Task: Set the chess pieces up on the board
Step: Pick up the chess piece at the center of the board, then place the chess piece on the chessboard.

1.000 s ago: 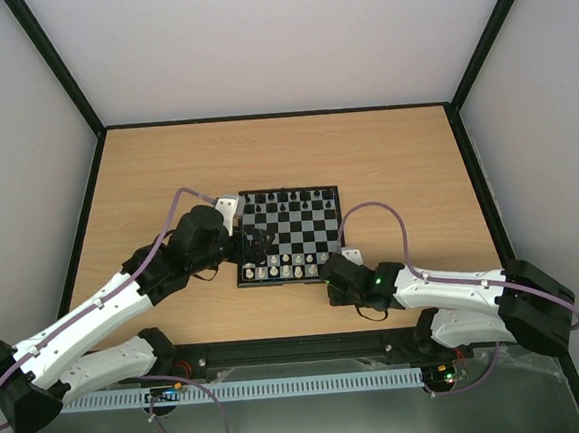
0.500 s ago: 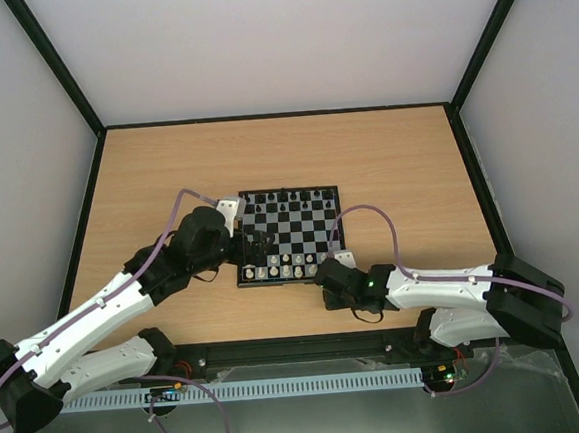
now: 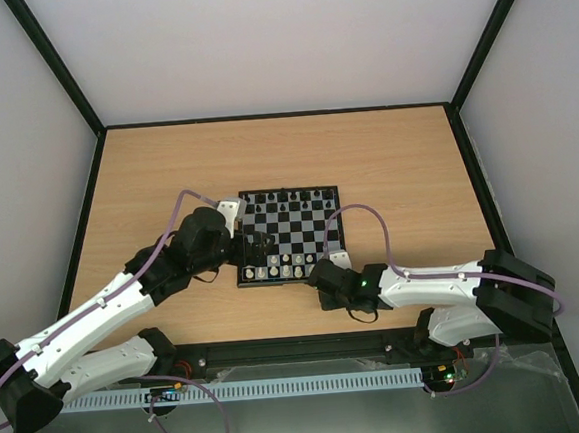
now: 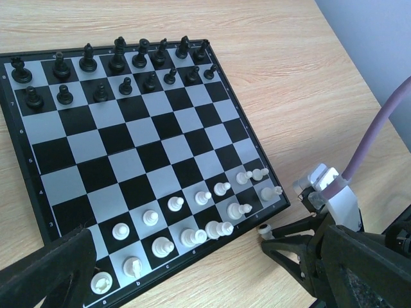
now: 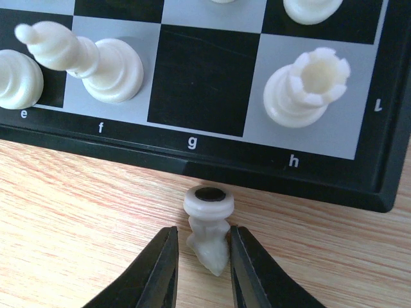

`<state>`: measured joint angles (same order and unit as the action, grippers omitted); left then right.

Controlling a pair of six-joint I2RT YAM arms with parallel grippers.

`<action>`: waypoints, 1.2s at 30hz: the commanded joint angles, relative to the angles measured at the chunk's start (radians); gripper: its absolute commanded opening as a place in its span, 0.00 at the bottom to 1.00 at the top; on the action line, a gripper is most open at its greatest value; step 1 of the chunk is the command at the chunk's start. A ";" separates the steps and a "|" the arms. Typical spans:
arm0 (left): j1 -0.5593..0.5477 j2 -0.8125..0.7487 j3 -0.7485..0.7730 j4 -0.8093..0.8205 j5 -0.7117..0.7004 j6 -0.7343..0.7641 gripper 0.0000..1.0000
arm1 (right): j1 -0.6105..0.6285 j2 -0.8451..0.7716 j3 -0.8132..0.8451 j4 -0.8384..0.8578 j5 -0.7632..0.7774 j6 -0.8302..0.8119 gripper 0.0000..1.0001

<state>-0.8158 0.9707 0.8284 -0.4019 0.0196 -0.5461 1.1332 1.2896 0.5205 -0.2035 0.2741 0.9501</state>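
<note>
The board (image 3: 305, 225) lies mid-table, black chess pieces (image 4: 119, 61) on its far rows and white ones (image 4: 192, 212) on its near rows. One white piece (image 5: 207, 204), a knight, lies tipped over on the wood just off the board's near edge, below the bare g square (image 5: 202, 80); it also shows in the left wrist view (image 4: 263, 229). My right gripper (image 5: 203, 232) straddles it, open, the right finger close against it and a small gap on the left. My left gripper (image 4: 205, 289) hovers wide open over the board's near-left corner, holding nothing.
A white rook (image 5: 308, 86) stands on h and a white bishop (image 5: 96, 58) on f, either side of the bare square. The board's raised black border (image 5: 270, 176) sits right ahead of the fallen piece. A purple cable (image 3: 360, 216) arcs over the board's right edge.
My right arm has slid left along the board's near edge and its jaws have narrowed around the fallen white piece. The left arm has stayed put.
</note>
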 commanded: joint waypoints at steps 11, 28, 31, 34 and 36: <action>-0.002 0.008 -0.024 0.017 0.016 0.001 0.99 | 0.009 0.015 0.000 -0.062 0.011 0.014 0.03; -0.003 -0.053 -0.088 0.038 0.195 -0.004 0.99 | 0.012 -0.284 0.040 -0.080 -0.212 -0.149 0.02; -0.003 -0.082 -0.119 0.057 0.339 0.003 0.99 | 0.012 -0.321 0.076 -0.095 -0.284 -0.191 0.01; -0.002 -0.132 -0.161 0.067 0.473 0.002 0.99 | 0.012 -0.370 0.107 -0.114 -0.358 -0.228 0.01; 0.000 -0.174 -0.198 0.101 0.580 -0.012 0.99 | 0.011 -0.388 0.128 -0.124 -0.407 -0.256 0.01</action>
<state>-0.8158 0.8650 0.6861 -0.3538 0.3508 -0.5491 1.1378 0.9466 0.5892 -0.2646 -0.0036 0.7742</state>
